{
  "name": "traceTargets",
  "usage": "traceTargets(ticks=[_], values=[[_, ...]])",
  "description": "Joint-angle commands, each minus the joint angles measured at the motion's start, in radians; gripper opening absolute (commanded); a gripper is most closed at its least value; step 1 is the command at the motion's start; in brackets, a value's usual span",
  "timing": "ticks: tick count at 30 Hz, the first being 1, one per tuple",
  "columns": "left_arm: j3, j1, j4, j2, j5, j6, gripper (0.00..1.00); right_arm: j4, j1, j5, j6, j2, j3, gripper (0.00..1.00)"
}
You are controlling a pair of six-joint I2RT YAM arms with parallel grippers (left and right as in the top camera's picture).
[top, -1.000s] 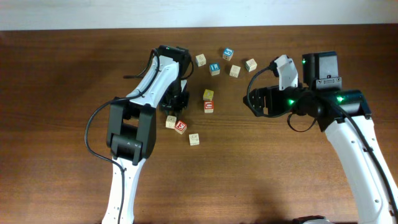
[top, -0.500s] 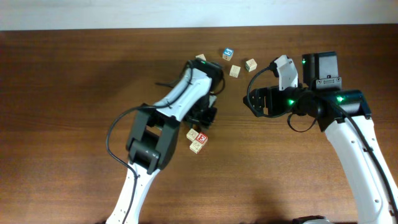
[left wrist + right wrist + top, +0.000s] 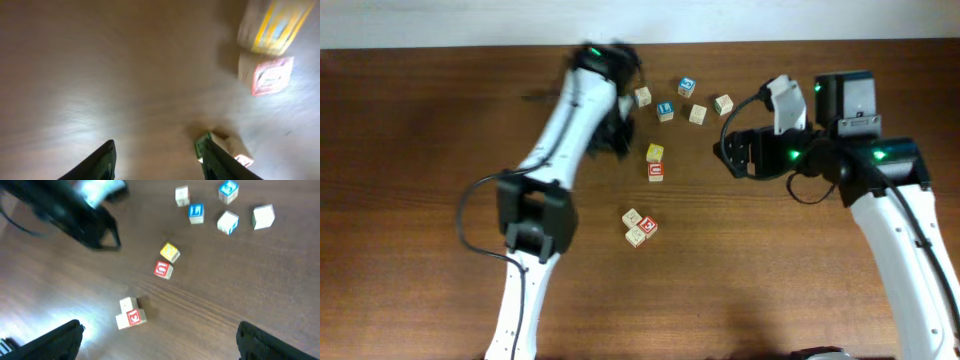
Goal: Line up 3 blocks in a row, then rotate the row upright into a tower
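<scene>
Both jaws gape above the brown wooden table (image 3: 410, 200), white band (image 3: 440, 20) beyond.

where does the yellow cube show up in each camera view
Overhead: the yellow cube sits mid-table, directly above a red-faced cube.
Left wrist: blurred in the top right corner, with the red-faced cube just below it.
Right wrist: just above centre, with the red-faced cube at its lower left.
Shared landmark: that neighbouring red-faced cube.
</scene>
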State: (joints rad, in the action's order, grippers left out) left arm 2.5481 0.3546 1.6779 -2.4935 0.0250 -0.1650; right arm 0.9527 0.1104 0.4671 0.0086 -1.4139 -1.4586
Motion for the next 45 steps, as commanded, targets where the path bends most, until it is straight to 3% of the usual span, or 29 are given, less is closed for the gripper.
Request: traceTargets(ticks=[1,5,6,7,9,14,18,21,24,33,41,45], values=[[0.267,-0.095,0.010,0.066,0.006,0.001,0.54,0.029,0.060,-0.045,0.077,0.001,-0.047,1.00],[0.420,-0.195,0.010,0.175,0.005,0.001,0.53,0.083,0.237,-0.185,0.215,-0.058,-0.044,0.92],[0.429,-0.229,0.010,0.224,0.005,0.001,0.57,0.085,0.290,-0.220,0.258,-0.089,-0.043,0.87],[0.429,-0.258,0.010,0.269,0.005,0.002,0.68,0.084,0.356,-0.260,0.309,-0.143,-0.043,0.84],[0.429,-0.287,0.010,0.317,0.005,0.002,0.76,0.084,0.414,-0.286,0.352,-0.214,-0.043,0.81],[0.429,-0.370,0.010,0.411,0.004,0.002,0.78,0.076,0.519,-0.289,0.424,-0.436,-0.043,0.67],[0.318,-0.377,0.010,0.411,-0.006,0.002,0.77,0.057,0.533,-0.304,0.423,-0.522,-0.043,0.62],[0.122,-0.377,-0.023,0.410,-0.018,0.001,0.71,0.068,0.533,-0.336,0.446,-0.580,-0.043,0.41],[-0.032,-0.377,-0.093,0.410,-0.018,0.001,0.72,0.065,0.531,-0.384,0.460,-0.591,-0.043,0.32],[-0.336,-0.376,-0.280,0.410,0.047,0.001,0.72,-0.003,0.532,-0.401,0.472,-0.591,-0.014,0.19],[-0.381,-0.376,-0.314,0.410,0.050,0.001,0.75,-0.042,0.532,-0.363,0.515,-0.592,0.022,0.09],[-0.381,-0.376,-0.317,0.410,0.050,0.001,0.82,-0.055,0.536,-0.320,0.524,-0.592,0.027,0.07]])
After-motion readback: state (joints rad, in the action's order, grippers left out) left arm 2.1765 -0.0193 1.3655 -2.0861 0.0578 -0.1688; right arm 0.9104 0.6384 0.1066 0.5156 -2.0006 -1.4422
